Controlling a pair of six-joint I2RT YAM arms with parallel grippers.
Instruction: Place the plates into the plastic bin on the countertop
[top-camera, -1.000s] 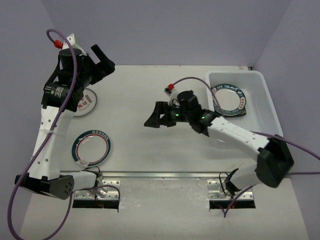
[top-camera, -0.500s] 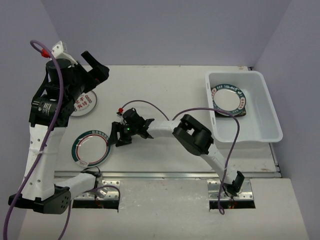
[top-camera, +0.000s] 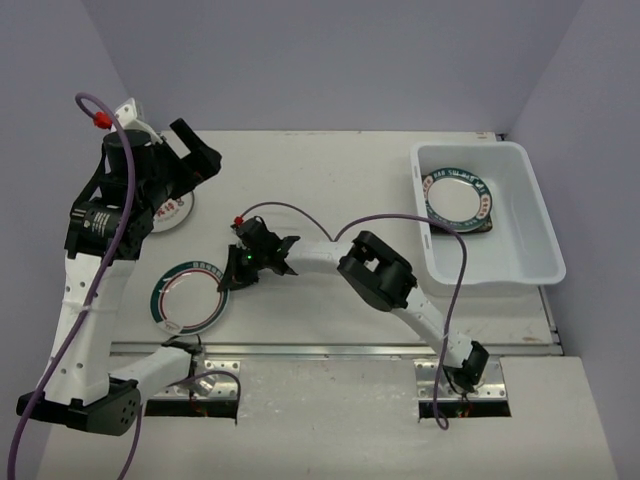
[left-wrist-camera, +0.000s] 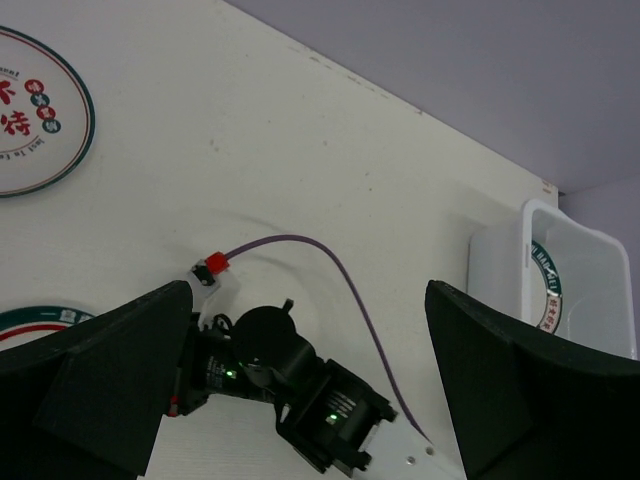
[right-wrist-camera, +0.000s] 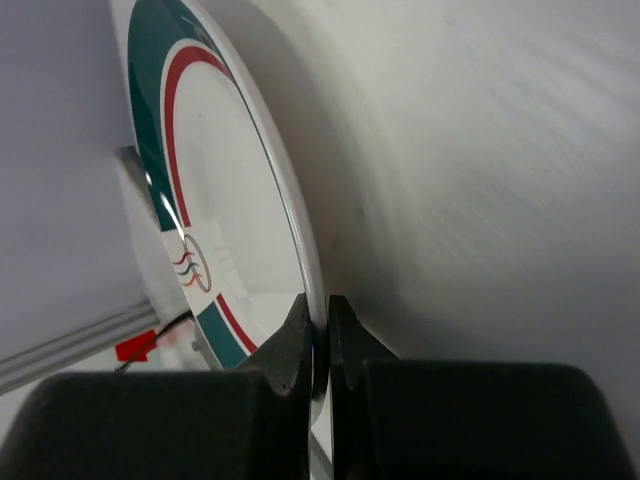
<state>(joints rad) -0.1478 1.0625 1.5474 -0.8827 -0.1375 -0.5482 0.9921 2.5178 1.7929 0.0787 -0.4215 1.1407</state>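
Note:
A round white plate (top-camera: 185, 297) with teal rim and red ring lies on the countertop (top-camera: 330, 180) at the front left. My right gripper (top-camera: 225, 280) is shut on its right rim; in the right wrist view the fingers (right-wrist-camera: 296, 345) pinch the plate (right-wrist-camera: 220, 230) edge. A round plate with red medallions (top-camera: 170, 208) lies at the back left, partly under my left arm. My left gripper (top-camera: 197, 150) hangs open above it, holding nothing. The plastic bin (top-camera: 545, 240) at the right holds another teal-rimmed plate (top-camera: 458, 197).
A metal rail (top-camera: 330, 350) runs along the countertop's near edge. The right arm stretches across the middle of the table, its purple cable (top-camera: 300, 212) looping over it. In the left wrist view the open left gripper (left-wrist-camera: 308, 290) looks down on that arm and the bin (left-wrist-camera: 590, 260).
My right arm swung from beside the bin across to the front left plate and its jaws closed on the rim. The left arm shifted slightly and stayed open.

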